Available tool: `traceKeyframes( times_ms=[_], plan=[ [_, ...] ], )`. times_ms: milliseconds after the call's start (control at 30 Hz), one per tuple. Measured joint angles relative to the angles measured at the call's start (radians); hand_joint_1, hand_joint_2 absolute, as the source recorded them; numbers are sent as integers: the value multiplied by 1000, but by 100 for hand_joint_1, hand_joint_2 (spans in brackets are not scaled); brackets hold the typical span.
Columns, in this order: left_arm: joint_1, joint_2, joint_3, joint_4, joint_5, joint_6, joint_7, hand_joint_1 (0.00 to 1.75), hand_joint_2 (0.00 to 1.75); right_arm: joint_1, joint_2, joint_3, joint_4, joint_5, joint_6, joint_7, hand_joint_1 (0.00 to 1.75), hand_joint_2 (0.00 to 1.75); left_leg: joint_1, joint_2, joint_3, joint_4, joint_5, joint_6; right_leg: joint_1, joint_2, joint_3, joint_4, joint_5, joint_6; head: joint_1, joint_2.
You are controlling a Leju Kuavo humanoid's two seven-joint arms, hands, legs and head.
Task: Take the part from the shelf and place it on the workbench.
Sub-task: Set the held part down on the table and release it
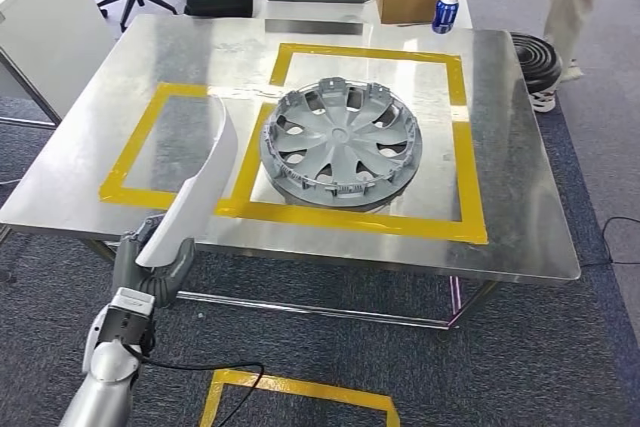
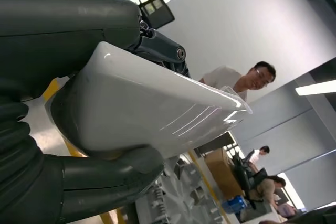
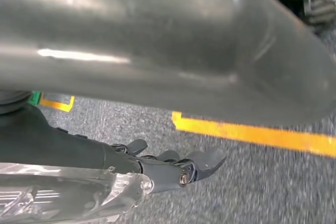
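We grip the white part (image 1: pixel 198 182) at its lower end in the left hand (image 1: pixel 151 265), fingers closed around it, so the long curved body rises over the near left edge of the surface (image 1: pixel 75 162), ready, we judge, to be set in the left yellow tape frame (image 1: pixel 143 137). The part is smooth, glossy and tapers to a thin edge. The wheel cover (image 1: pixel 341 139) occupies the adjacent frame. The right hand (image 3: pixel 174 169) hangs above the carpet (image 3: pixel 257 182), fingers extended, holding nothing.
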Motion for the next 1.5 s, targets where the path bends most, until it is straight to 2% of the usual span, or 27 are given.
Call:
traceKeyframes(
  times_ms=[167, 333, 433, 667, 833, 1000, 1233, 1400, 1500],
  plan=[
    [-84, 42, -35, 99, -117, 60, 38, 175, 175, -7, 0, 17, 0, 15, 5, -4, 0, 0, 1, 0, 2, -3, 0, -6, 0, -1, -5, 0, -1, -4, 0, 0],
    [-184, 78, -85, 200, -249, 133, 93, 175, 175, -15, 0, 35, 0, 33, 19, 15, 0, 0, 1, 0, 2, -3, 0, -8, 0, -1, -5, -1, -1, -5, 0, 0],
    [-305, 97, -136, 320, -372, 150, 167, 175, 175, -31, 1, 55, 0, 51, 23, 37, 0, 0, 0, -1, 1, -3, 2, -8, -1, -2, -5, -2, 1, -4, 1, 0],
    [-613, 100, -276, 626, -541, 44, 364, 175, 175, -64, 5, 93, 0, 47, 23, 68, 0, 0, 0, -1, 0, -3, 6, -5, -1, 0, -2, -5, 7, -1, 1, 0],
    [-756, 94, -409, 756, -733, 65, 451, 175, 175, -73, 10, 105, 0, 30, 28, 106, 0, 0, -1, -1, 0, -3, 7, -3, -1, 0, 4, -7, 9, 1, 1, 0],
    [-824, 86, -485, 827, -787, 49, 494, 175, 175, -75, 14, 114, 0, 18, 33, 121, 0, 0, -1, -1, 0, -3, 7, -3, -1, 0, 4, -7, 9, 1, 1, 0],
    [-863, 87, -522, 881, -797, 31, 516, 175, 175, -75, 15, 116, 0, 14, 33, 120, 0, 0, -1, -1, 0, -3, 7, -3, -1, -1, 4, -7, 9, 1, 0, 0],
    [-887, 91, -532, 915, -821, 4, 645, 175, 175, -75, 15, 118, 0, 5, 33, 102, 0, 0, -1, -1, 0, -3, 7, -3, -1, 0, 4, -7, 9, 1, 1, 0],
    [-906, 102, -535, 940, -841, -34, 685, 175, 175, -74, 15, 123, 0, 3, 36, 96, 0, 0, -1, -1, 0, -3, 7, -3, -1, 0, 4, -7, 9, 1, 0, 0]
  ],
)
